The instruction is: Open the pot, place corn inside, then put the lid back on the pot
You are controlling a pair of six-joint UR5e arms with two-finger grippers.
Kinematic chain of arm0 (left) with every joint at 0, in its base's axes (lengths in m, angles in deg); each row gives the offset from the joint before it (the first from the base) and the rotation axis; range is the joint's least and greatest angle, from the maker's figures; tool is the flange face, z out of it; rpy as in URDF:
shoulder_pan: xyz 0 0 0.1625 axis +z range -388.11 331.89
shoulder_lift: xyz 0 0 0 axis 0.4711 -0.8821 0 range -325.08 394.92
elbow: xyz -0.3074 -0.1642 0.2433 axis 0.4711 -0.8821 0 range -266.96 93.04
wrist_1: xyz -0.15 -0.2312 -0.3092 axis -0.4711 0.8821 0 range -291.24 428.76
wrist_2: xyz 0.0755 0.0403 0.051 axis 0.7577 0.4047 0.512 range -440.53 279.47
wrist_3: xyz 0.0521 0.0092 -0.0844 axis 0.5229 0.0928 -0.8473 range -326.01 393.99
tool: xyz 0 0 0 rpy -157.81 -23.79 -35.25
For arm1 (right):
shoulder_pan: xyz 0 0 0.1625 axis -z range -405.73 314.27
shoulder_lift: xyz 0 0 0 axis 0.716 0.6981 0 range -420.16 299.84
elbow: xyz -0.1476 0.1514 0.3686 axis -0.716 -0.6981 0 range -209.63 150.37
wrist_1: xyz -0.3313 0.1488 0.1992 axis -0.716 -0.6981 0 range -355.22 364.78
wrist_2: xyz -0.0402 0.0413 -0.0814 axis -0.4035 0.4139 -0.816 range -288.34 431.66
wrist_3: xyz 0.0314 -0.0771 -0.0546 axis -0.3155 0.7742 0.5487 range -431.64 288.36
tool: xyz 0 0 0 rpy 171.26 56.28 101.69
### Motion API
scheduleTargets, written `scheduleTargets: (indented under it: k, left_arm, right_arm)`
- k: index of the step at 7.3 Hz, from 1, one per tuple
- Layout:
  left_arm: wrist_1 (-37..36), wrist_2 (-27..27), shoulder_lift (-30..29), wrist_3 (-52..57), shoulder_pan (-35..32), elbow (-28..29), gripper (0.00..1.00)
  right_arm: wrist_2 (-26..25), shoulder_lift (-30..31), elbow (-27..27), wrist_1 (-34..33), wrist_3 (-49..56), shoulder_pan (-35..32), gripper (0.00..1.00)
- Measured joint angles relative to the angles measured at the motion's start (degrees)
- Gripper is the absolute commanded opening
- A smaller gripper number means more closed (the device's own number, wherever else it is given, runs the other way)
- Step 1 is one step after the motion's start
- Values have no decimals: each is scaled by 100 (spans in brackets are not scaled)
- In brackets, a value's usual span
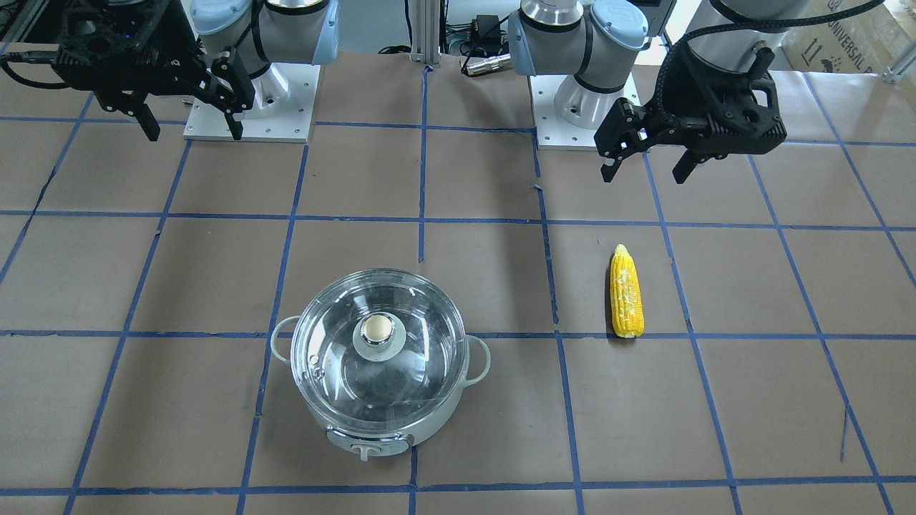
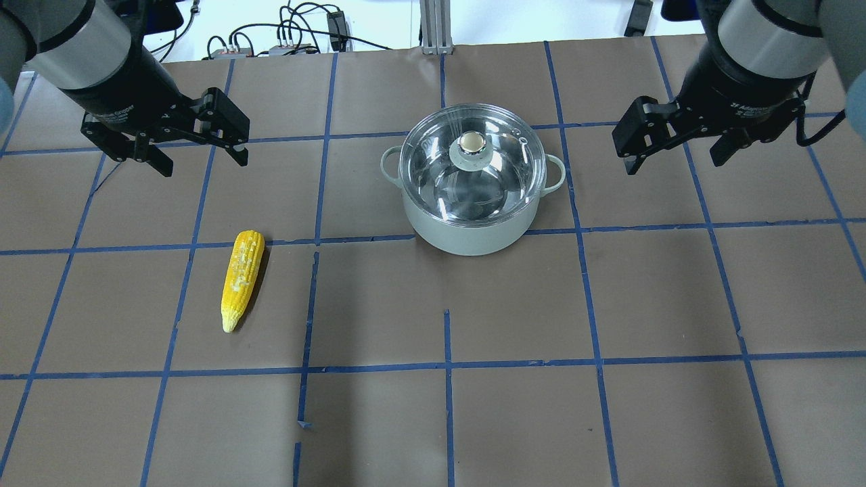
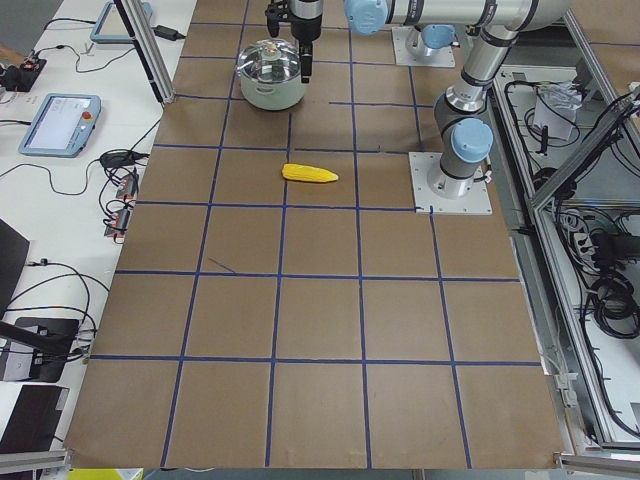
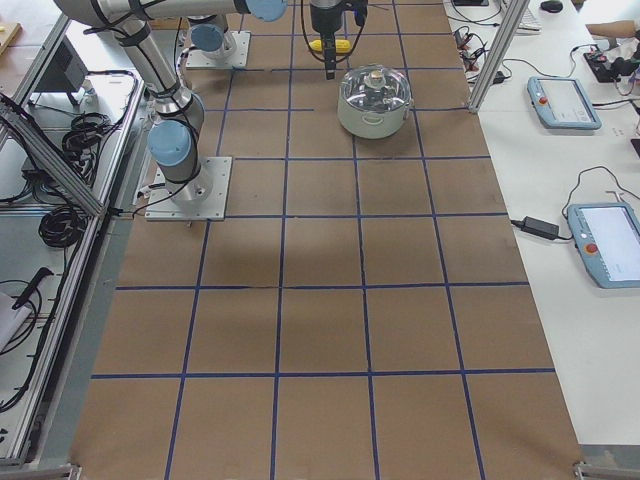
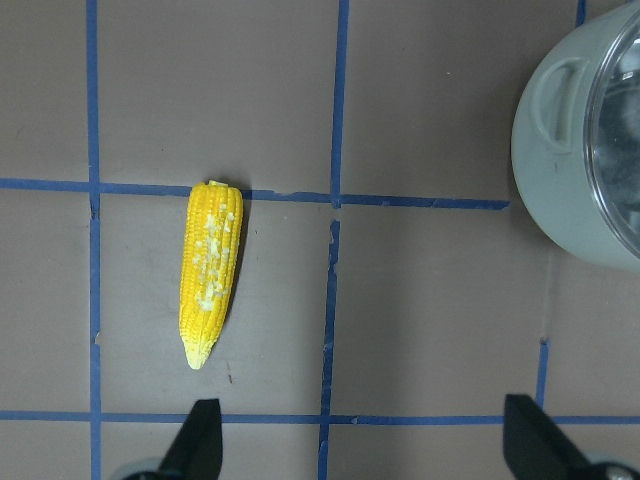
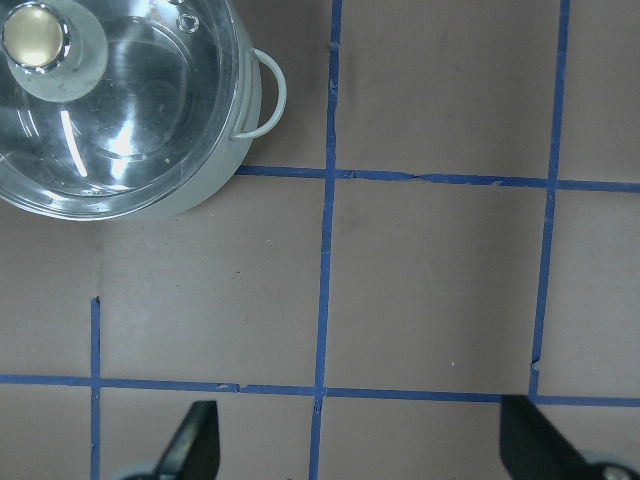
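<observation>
The pale grey-white pot (image 2: pixel 473 233) stands at the table's middle with its clear glass lid (image 2: pixel 433 169) on it, beige-gold knob (image 2: pixel 471 143) on top. It also shows in the front view (image 1: pixel 444 415), the left wrist view (image 5: pixel 560 190) and the right wrist view (image 6: pixel 215 185). The yellow corn (image 2: pixel 242 276) lies flat on the table to the pot's left, and also shows in the front view (image 1: pixel 626 293) and left wrist view (image 5: pixel 208 272). My left gripper (image 2: pixel 199 152) hovers open and empty left of the pot. My right gripper (image 2: pixel 676 152) hovers open and empty right of the pot.
Brown paper with a blue tape grid covers the table (image 2: pixel 514 406). Both arm bases (image 1: pixel 250 107) stand at the robot's side. Cables and boxes (image 2: pixel 284 40) lie past the far edge. Tablets (image 4: pixel 560 100) sit on side benches.
</observation>
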Motion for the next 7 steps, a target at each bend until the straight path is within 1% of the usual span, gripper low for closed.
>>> scheduleTargets:
  k: [2, 3, 5, 7]
  left_arm:
    - [19, 17, 44, -5, 29, 1, 100]
    - [-3, 14, 30, 101, 183, -67, 100]
    - [-103, -51, -13, 690, 863, -311, 100]
    - [-344, -85, -143, 1539, 1529, -793, 100]
  right_arm:
    - [70, -137, 27, -302, -342, -34, 99]
    - [89, -259, 34, -481, -442, -59, 99]
    - [101, -572, 34, -885, -556, -93, 99]
    - [104, -856, 18, -1230, -837, -269, 99]
